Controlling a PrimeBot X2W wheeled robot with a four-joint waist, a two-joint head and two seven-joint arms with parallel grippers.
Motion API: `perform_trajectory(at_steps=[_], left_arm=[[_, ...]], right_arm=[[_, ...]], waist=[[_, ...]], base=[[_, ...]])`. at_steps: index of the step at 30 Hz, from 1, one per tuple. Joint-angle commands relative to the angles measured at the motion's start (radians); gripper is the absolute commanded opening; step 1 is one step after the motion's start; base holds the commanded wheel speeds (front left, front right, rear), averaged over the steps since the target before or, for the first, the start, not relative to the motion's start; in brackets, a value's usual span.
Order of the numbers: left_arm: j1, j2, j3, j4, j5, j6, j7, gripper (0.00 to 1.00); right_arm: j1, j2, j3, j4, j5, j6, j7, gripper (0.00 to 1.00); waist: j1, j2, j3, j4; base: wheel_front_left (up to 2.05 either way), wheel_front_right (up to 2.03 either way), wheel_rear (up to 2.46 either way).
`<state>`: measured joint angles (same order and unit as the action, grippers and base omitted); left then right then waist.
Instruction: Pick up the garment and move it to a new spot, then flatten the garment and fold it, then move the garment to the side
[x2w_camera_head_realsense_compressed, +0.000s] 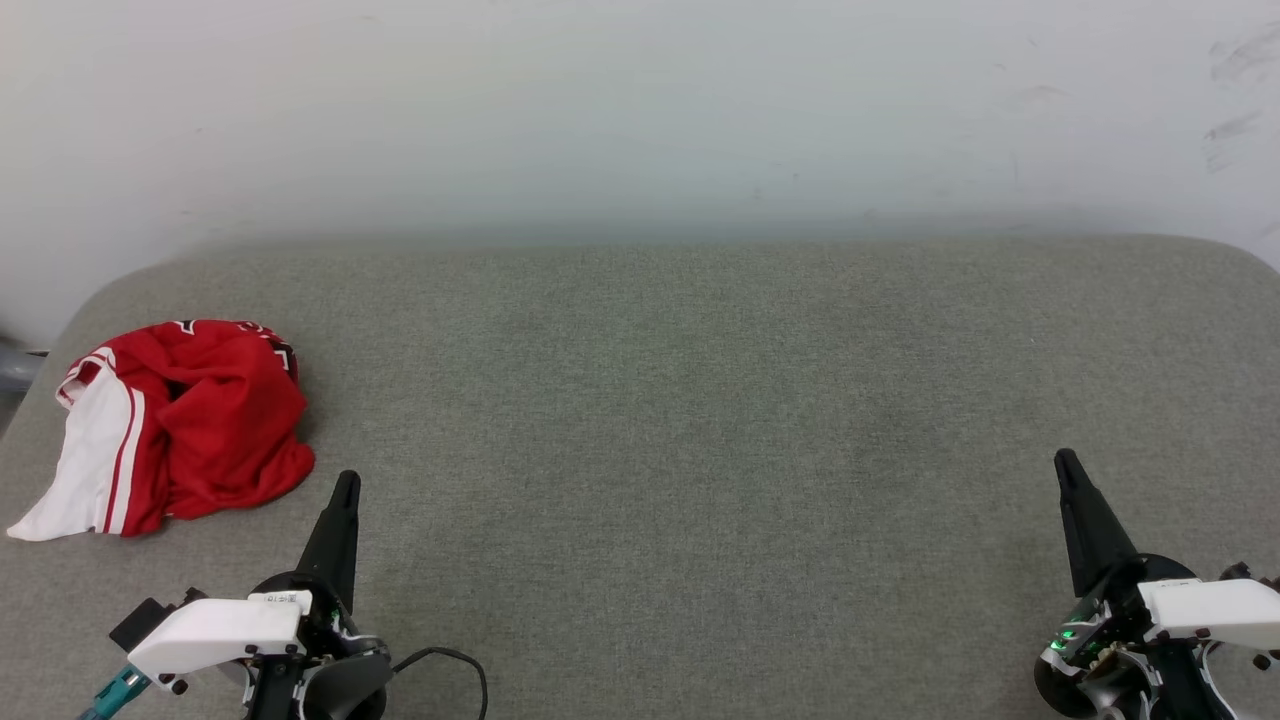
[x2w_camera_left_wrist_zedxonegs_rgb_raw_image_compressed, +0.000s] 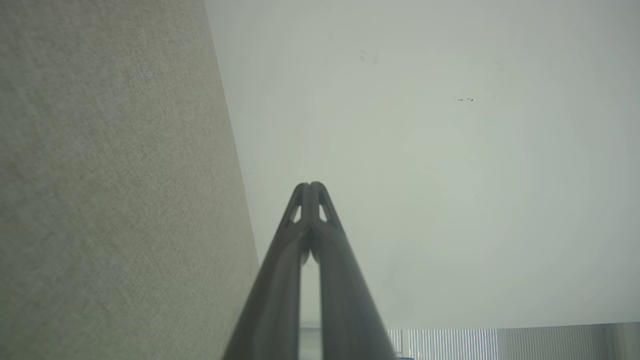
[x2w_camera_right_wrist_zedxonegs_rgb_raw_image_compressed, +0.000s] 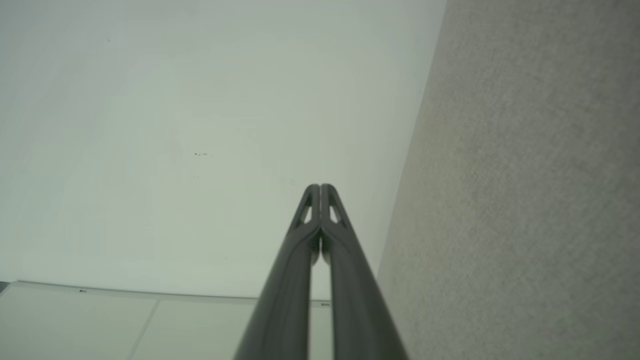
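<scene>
Lying crumpled at the far left of the grey fabric-covered surface (x2w_camera_head_realsense_compressed: 700, 400), the garment (x2w_camera_head_realsense_compressed: 215, 430) is a loose red heap. One white sleeve, edged in red stripes, spreads toward the surface's left edge. A bit of black, white-outlined print shows along its far side. The left gripper (x2w_camera_head_realsense_compressed: 347, 482) sits near the front edge, just right of the heap and apart from it, its tip pointing away from the robot. In the left wrist view its two dark fingers (x2w_camera_left_wrist_zedxonegs_rgb_raw_image_compressed: 280, 280) meet at the tips, pressed together with nothing between them. The right gripper (x2w_camera_head_realsense_compressed: 1065, 460) is well apart from the garment, near the front right of the surface. The right wrist view shows its fingers likewise closed tip to tip and empty. A pale wall (x2w_camera_head_realsense_compressed: 640, 110) rises behind the surface. A black cable (x2w_camera_head_realsense_compressed: 470, 665) loops just right of the left gripper's body.
</scene>
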<state>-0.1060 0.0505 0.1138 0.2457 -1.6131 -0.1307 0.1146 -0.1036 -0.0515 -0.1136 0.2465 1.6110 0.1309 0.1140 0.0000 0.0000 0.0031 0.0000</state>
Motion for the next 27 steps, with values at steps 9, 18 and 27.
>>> perform_trajectory(at_steps=[9,18,27], left_arm=[[-0.007,-0.002,0.003,-0.001,0.001,-0.002,0.001,0.00],[-0.007,-0.002,0.003,-0.001,0.001,-0.002,0.001,0.00],[-0.007,-0.002,0.003,-0.001,0.001,-0.002,0.001,0.00]], right_arm=[[-0.013,0.003,0.000,0.000,0.004,0.000,0.000,0.00],[-0.013,0.003,0.000,0.000,0.004,0.000,-0.001,0.00],[-0.013,0.003,0.000,0.000,0.004,0.000,-0.001,0.00]], waist=[[0.0000,0.0000,0.000,0.000],[0.0000,0.0000,0.000,0.000],[0.0000,0.0000,0.000,0.000]], base=[[0.00,0.00,0.00],[0.00,0.00,0.00],[0.00,0.00,0.00]])
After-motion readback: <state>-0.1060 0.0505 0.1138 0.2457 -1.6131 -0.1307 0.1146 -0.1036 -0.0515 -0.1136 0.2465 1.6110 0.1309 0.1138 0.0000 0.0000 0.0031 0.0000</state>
